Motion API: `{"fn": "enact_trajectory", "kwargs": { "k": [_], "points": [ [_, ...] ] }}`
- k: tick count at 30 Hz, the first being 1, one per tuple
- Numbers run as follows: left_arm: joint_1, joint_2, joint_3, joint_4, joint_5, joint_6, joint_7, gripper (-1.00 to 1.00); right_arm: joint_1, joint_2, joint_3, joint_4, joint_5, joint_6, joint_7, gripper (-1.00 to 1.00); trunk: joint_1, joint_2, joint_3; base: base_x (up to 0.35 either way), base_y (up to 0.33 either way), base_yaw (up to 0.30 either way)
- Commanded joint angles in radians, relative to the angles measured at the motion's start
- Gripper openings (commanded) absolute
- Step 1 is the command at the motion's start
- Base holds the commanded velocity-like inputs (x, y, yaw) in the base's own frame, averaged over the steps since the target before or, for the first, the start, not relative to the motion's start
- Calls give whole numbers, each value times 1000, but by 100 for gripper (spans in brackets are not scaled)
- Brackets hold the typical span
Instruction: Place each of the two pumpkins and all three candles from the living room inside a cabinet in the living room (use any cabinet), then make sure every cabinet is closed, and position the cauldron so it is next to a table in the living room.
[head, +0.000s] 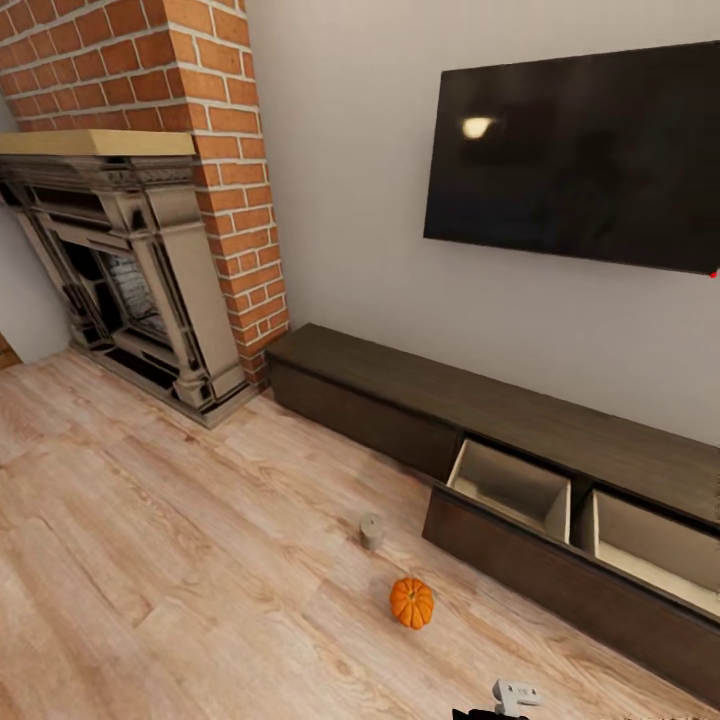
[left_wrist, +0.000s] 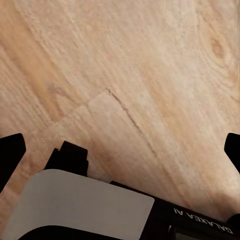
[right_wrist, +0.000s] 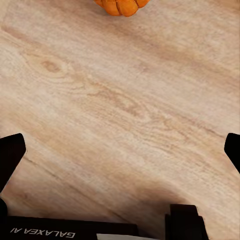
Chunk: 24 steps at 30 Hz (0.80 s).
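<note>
Nearest to us, both end effectors hang over bare plank floor (head: 180, 560). The left end effector (left_wrist: 120, 150) has its fingertips (left_wrist: 10, 152) spread to the far sides of its wrist view with nothing between them, so we read it as released. The right end effector (right_wrist: 120, 150) stands the same way, spread wide and holding nothing.

Just ahead of the right one lies a pumpkin (head: 411, 602) on the floor, its far part cropped at the edge of the right wrist view (right_wrist: 121, 6). A little beyond it, and well apart, stands one candle (head: 372, 530), upright, near the corner of the pulled-out drawer. Behind both runs the cabinet (head: 400, 385) against the wall, with its drawer (head: 560, 570) pulled open and two pale compartments showing.

We judge the risks as follows. The pumpkin is round and ribbed, so a glancing touch could roll it toward the drawer front or away across the boards. The candle is squat, but a sweeping arm could tip it. The open drawer front juts into the floor, and our base or an elbow could strike it while we reach down.

Open floor spreads toward the fireplace (head: 130, 280), giving us room to approach from that side.
</note>
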<state>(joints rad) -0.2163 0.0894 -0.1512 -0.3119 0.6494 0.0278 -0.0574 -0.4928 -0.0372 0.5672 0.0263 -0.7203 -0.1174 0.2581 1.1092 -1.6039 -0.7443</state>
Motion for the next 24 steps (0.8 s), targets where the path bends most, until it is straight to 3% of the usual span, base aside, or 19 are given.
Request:
{"fn": "enact_trajectory", "kwargs": {
  "k": [1,7,15,24],
  "points": [
    [0,1,-7,-1,10,3,-1,100,-1,0,8,3,-10,-4,6,100,0,0,-1,187,266,-261],
    [0,1,-7,-1,10,3,-1,100,-1,0,8,3,-11,-3,7,100,0,0,-1,134,266,-273],
    [0,1,-7,-1,10,3,-1,100,-1,0,8,3,-11,-2,7,100,0,0,-1,15,76,-280],
    [0,2,-7,-1,10,3,-1,100,-1,0,8,3,-13,-2,7,100,0,0,-1,97,192,-280]
  ]
}}
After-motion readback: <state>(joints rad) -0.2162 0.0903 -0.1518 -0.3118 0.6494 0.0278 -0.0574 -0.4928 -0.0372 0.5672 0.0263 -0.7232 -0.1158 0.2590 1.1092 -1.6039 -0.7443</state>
